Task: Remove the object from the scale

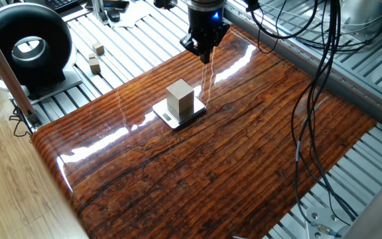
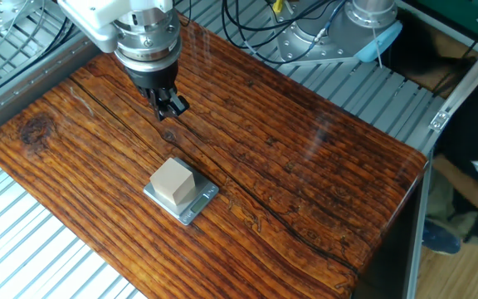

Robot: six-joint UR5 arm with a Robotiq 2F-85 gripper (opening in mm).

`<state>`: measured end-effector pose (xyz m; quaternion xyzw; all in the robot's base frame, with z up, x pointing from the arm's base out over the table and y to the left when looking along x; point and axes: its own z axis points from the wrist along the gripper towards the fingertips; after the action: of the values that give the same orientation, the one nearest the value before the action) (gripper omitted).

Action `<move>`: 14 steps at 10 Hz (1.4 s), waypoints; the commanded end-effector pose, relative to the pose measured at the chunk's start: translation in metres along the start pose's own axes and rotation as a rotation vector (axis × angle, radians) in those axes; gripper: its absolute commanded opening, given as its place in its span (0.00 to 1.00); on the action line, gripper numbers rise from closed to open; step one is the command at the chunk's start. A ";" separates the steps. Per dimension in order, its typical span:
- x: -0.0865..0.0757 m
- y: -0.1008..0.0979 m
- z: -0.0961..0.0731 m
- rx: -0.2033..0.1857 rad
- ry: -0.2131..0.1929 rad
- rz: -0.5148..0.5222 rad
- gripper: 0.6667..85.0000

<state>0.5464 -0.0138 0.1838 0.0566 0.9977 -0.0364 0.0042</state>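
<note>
The object (image 1: 180,98) stands on the scale (image 1: 192,113), well apart from the narrowly closed, empty pincer (image 1: 205,54).

Open wood counter (image 1: 244,146) is seen on all sides of the block (image 1: 180,98), which sits atop the scale (image 1: 178,114). Pincer (image 2: 170,106) is held above, w/ bare surface btwn. Hanging cables (image 1: 314,99) crowd one edge.
</note>
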 end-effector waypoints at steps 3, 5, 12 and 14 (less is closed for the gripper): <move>0.001 -0.001 -0.002 0.001 0.002 0.015 0.00; 0.000 -0.001 -0.001 0.001 0.000 0.022 0.00; -0.007 -0.001 0.001 0.016 -0.022 -0.038 0.00; -0.008 -0.001 0.003 0.025 -0.029 -0.060 0.00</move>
<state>0.5506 -0.0180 0.1818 0.0362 0.9980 -0.0511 0.0106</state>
